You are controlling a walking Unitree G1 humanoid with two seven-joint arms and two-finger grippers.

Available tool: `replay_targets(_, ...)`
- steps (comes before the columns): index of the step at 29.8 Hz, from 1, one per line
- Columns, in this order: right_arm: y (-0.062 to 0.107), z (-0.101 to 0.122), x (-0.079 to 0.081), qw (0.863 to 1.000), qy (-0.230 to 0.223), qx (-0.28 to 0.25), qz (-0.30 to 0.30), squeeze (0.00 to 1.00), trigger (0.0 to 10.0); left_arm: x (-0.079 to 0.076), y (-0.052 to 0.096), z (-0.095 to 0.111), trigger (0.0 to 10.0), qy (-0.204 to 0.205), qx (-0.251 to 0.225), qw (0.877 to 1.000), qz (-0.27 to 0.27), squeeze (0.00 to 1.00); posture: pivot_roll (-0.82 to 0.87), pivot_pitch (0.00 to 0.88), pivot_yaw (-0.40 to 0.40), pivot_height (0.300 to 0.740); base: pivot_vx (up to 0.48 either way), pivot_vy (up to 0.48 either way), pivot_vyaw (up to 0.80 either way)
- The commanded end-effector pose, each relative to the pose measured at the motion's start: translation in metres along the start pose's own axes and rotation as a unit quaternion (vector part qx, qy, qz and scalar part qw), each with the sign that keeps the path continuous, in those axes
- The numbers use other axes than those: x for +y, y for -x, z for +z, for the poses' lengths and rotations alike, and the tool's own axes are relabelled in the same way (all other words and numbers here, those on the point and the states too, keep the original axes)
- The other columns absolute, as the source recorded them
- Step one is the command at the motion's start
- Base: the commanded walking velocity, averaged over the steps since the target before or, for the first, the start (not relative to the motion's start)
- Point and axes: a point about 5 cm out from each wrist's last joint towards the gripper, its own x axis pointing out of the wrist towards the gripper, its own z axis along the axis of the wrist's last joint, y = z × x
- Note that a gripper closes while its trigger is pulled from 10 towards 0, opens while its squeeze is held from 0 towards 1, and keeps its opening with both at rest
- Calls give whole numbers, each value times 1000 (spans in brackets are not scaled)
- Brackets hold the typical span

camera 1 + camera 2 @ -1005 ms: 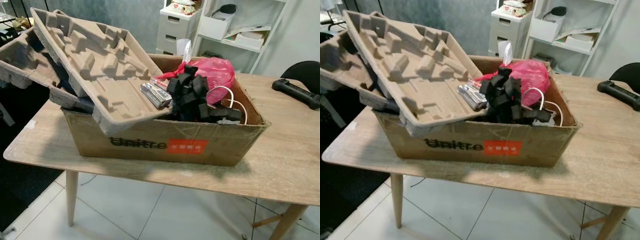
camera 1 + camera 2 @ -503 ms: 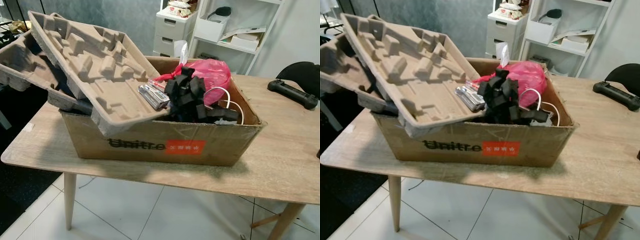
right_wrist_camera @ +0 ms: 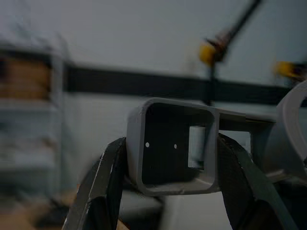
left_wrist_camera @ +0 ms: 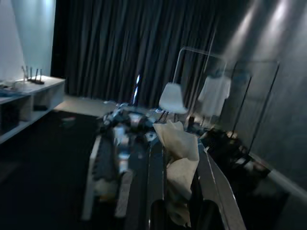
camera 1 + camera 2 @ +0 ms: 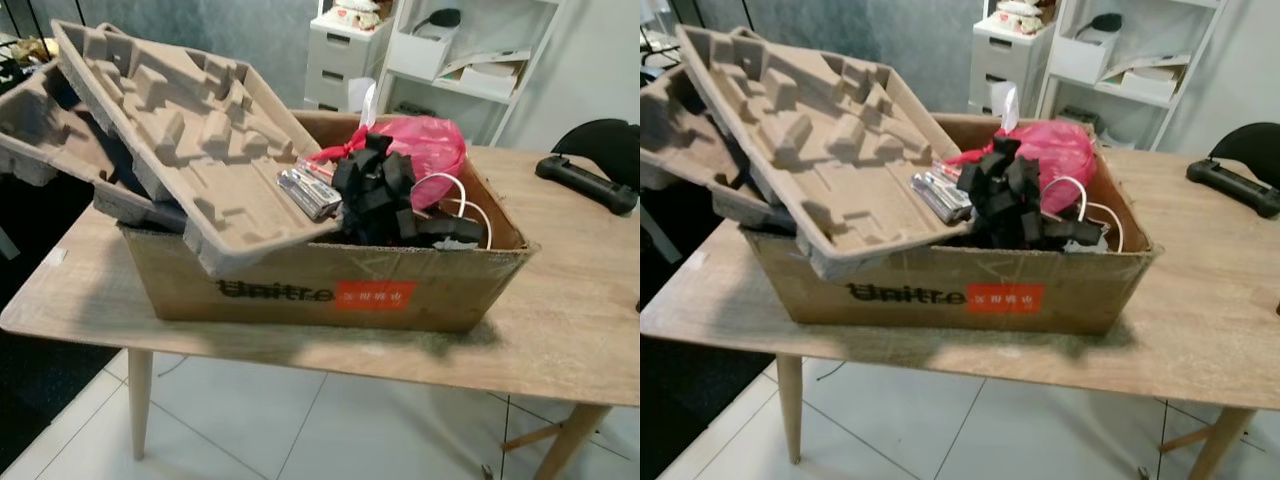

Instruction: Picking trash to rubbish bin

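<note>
Trash fills a cardboard box [image 5: 330,290] on a wooden table [image 5: 560,330], pulp trays [image 5: 190,140] overhanging its left edge. Left gripper [image 4: 175,191] pinches crumpled paper [image 4: 178,158]; right gripper [image 3: 170,158] clamps a grey rectangular tube [image 3: 172,143].

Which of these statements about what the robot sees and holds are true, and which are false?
1. The cardboard box stands on the wooden table. True.
2. The moulded pulp tray lies flat on the floor. False: it leans tilted over the box's left side.
3. A pink plastic bag sits in the box. True.
4. The left pincer is open with nothing in it. False: it is shut on a crumpled paper.
5. The right pincer is shut on a grey hollow plastic piece. True.
</note>
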Motion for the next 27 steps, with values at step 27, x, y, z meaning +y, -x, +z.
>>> replay_targets(27, 70, 35, 158, 774, -202, 9, 599, 0, 10000, -44, -12, 154, 10000, 266, -269, 866, -328, 0, 94, 47, -67, 740, 0, 0, 0)
